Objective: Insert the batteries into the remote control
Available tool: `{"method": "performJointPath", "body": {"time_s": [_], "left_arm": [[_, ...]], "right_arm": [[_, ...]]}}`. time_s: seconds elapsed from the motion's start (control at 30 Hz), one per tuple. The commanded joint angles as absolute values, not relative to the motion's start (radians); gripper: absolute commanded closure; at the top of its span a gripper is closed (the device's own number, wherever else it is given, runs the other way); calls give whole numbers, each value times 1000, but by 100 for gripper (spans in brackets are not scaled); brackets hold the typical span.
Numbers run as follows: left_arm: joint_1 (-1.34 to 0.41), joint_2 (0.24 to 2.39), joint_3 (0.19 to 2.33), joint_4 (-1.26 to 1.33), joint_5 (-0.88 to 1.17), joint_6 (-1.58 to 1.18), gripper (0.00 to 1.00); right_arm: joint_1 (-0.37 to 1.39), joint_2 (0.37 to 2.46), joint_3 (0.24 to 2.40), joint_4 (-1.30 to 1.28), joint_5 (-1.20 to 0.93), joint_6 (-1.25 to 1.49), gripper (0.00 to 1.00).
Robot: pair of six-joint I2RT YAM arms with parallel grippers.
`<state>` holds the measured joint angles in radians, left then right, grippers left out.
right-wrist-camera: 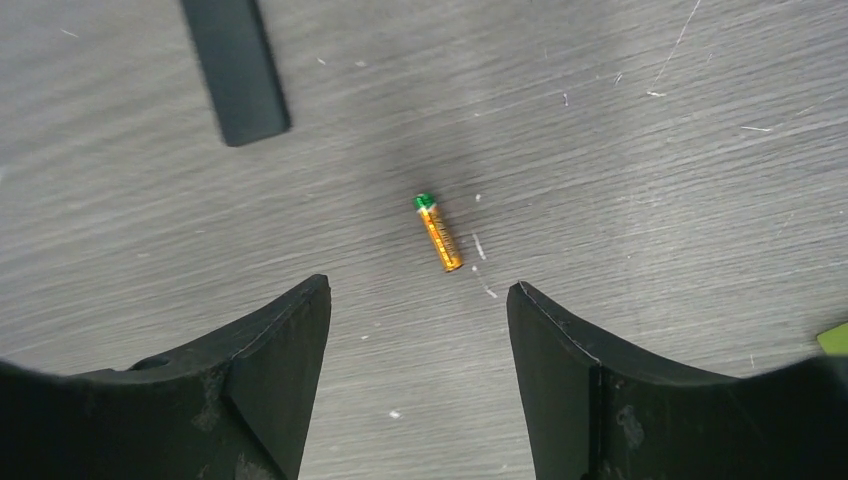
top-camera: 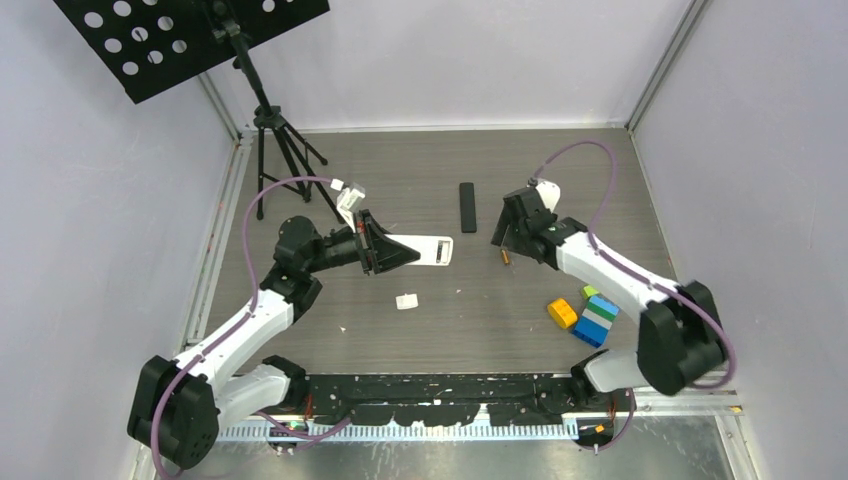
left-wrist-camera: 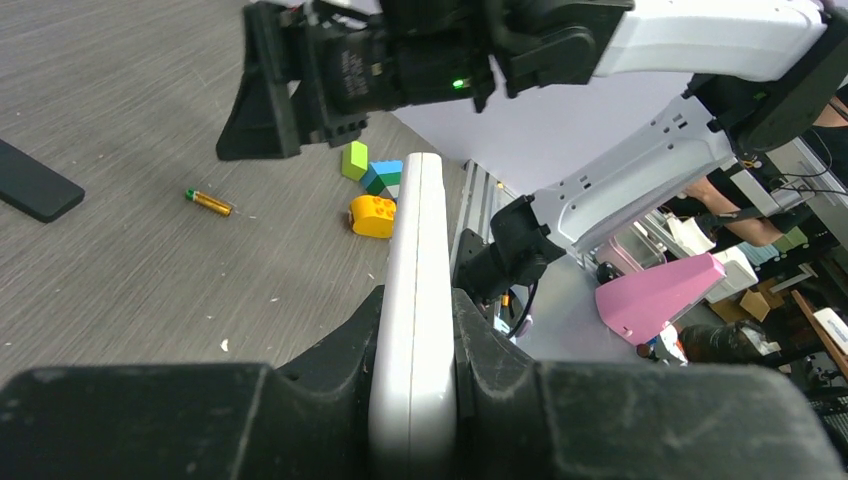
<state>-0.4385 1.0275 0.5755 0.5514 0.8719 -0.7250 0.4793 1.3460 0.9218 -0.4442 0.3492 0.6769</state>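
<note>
we hold a white remote (left-wrist-camera: 415,300) edge-on in our left end effector (left-wrist-camera: 415,335); a gold battery (right-wrist-camera: 438,232) with a green tip lies flat on the desk (right-wrist-camera: 650,150).

remote (left-wrist-camera: 415,300) — white; battery (right-wrist-camera: 438,232) — gold, green tip; flat strip (right-wrist-camera: 235,65) black; blocks (top-camera: 597,325) yellow, green, blue; table (top-camera: 480,315) grey wood-grain

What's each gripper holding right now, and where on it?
Left gripper holds the white remote by one end. Right gripper holds nothing; it is open above the gold battery.

No text, label or number could be read; markings on the battery (right-wrist-camera: 438,232) just ahead of the right pincer (right-wrist-camera: 418,288) were too small.
</note>
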Motion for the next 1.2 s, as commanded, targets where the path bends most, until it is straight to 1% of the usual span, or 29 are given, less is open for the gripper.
{"method": "performJointPath", "body": {"time_s": [0.0, 0.1, 0.2, 0.3, 0.47, 0.6, 0.77, 0.9, 1.0, 1.17], "left_arm": [[-437, 1024, 601, 569, 879, -713, 100], [-437, 1035, 601, 576, 881, -724, 100], [-437, 1049, 602, 586, 887, -735, 100], [-437, 1053, 601, 591, 891, -744, 100], [-437, 1048, 603, 588, 889, -746, 100], [-437, 1047, 610, 573, 890, -742, 100], [-436, 1041, 616, 557, 888, -738, 100], [-436, 1042, 617, 554, 887, -739, 100], [-436, 1046, 617, 555, 884, -741, 100], [-436, 1044, 618, 554, 882, -742, 100]], "right_arm": [[457, 1484, 977, -430, 337, 594, 30], [453, 1584, 1011, -424, 279, 575, 31], [450, 1664, 1045, -422, 264, 565, 36], [446, 1701, 1059, -407, 256, 557, 39], [437, 1755, 1087, -394, 247, 509, 38], [427, 1803, 1108, -387, 189, 452, 43], [426, 1817, 1111, -366, 76, 381, 44], [426, 1819, 1113, -371, -6, 371, 49], [428, 1817, 1104, -372, -85, 364, 50], [429, 1804, 1089, -386, -125, 358, 50]]}}
